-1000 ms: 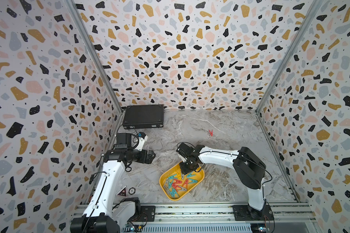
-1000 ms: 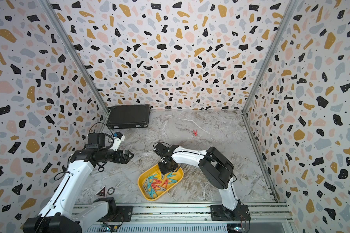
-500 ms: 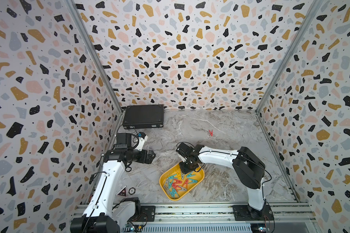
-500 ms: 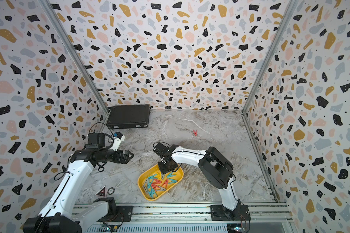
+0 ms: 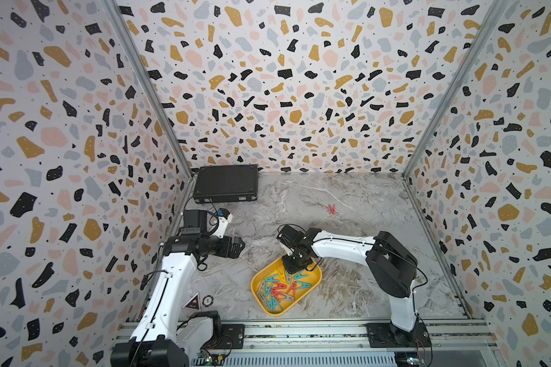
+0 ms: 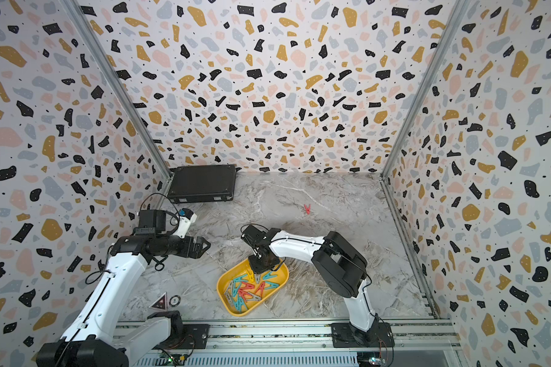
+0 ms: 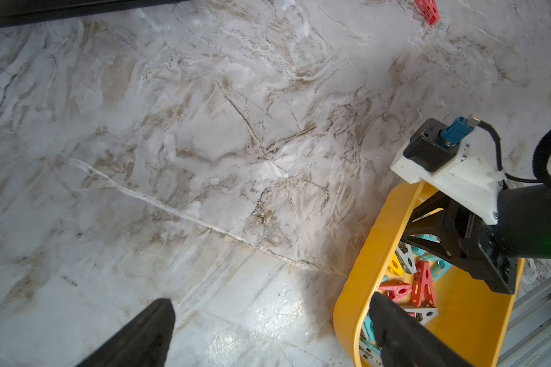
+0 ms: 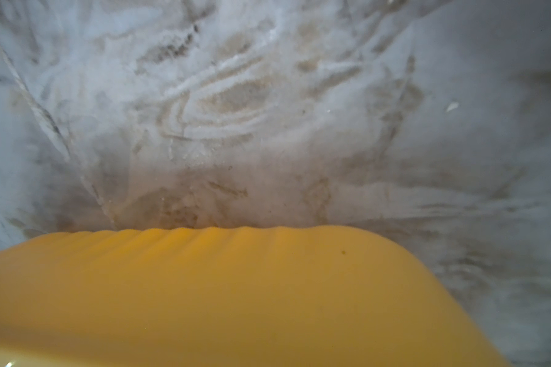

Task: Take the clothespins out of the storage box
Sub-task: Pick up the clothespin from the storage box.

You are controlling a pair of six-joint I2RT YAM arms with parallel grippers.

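While amid clothespins [image 5: 277, 287], right claw [image 5: 291, 270] seemingly narrow

Right hand [image 5: 291, 269] fingertips hidden under own body, down in storage box [image 5: 254, 287]; I can't tell if anything gripped. Right wrist view blurred, box wall and tabletop only. Lone red clothespin [image 7: 428, 11] cut by frame edge.
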